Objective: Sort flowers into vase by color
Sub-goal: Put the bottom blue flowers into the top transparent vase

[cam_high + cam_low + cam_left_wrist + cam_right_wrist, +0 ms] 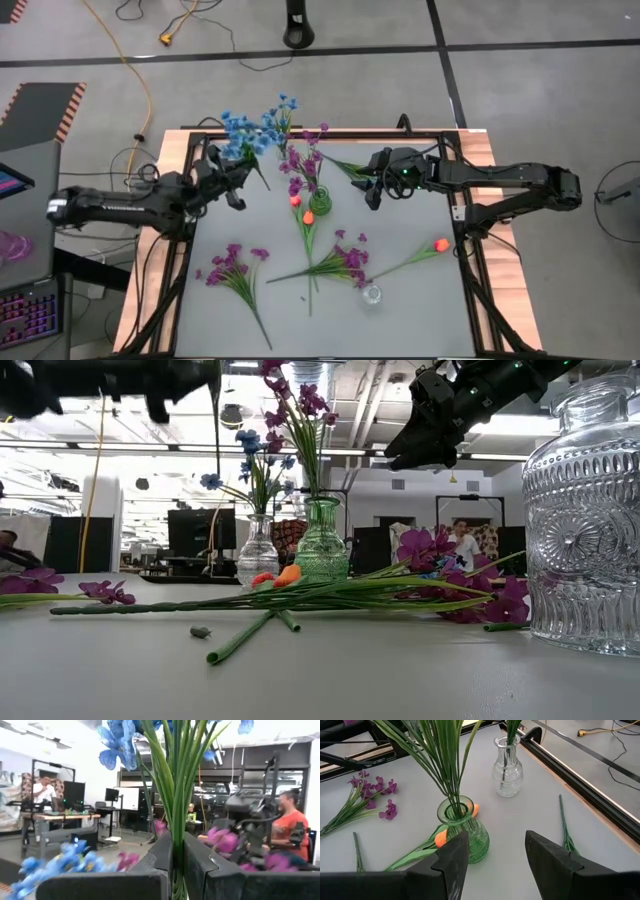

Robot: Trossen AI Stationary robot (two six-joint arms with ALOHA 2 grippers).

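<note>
We note the surface [400, 310], grey, with loose flowers: purple sprigs [232, 268] and [340, 262], tulips [440, 244] and [295, 200]. Green vase [319, 202] holds purple; clear vase [247, 153] holds blue; a third vase [372, 294] stands empty. Left gripper [177, 860] is raised near the clear vase, fingers clamped on a blue sprig's [117, 742] stem. Right gripper [495, 855] hovers beside the green vase, fingers apart, empty. We judge stems light, springy, thin; grip mid-stem, below leaves.
</note>
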